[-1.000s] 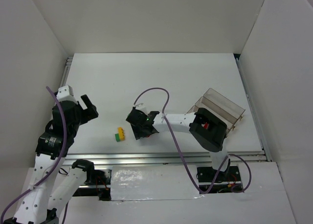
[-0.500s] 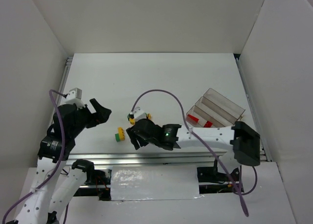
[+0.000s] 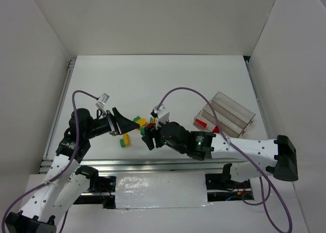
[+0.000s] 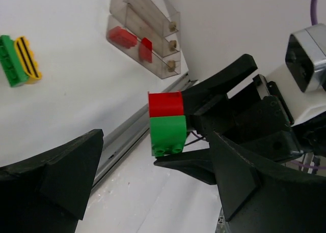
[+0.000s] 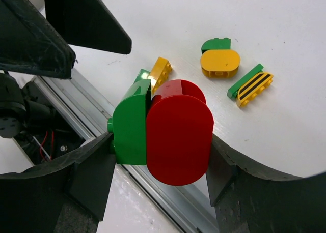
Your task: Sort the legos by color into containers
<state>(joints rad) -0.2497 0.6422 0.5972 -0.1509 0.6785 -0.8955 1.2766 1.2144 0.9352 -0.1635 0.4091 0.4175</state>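
My right gripper [image 5: 162, 141] is shut on a rounded red brick [image 5: 178, 134] joined to a green brick [image 5: 131, 123], held above the table. In the top view the right gripper [image 3: 149, 134] is left of centre near the front edge. My left gripper [image 3: 127, 125] is open and faces it closely. In the left wrist view the red-green pair [image 4: 166, 122] sits between the right fingers, just beyond my open left gripper [image 4: 153, 192]. The clear three-compartment tray [image 3: 239, 111] holds two red bricks [image 3: 201, 123] in its near compartment.
Loose bricks lie on the table: a green and striped yellow pair [image 5: 251, 85], a yellow rounded brick with a green one [image 5: 219, 62], and a yellow brick [image 5: 160, 73]. A metal rail [image 3: 168, 164] runs along the front edge. White walls enclose the table.
The right arm has swung its elbow out to the right and uncovered the tray, and it now holds the red-green pair raised. The left gripper has swung right, up to the right gripper.
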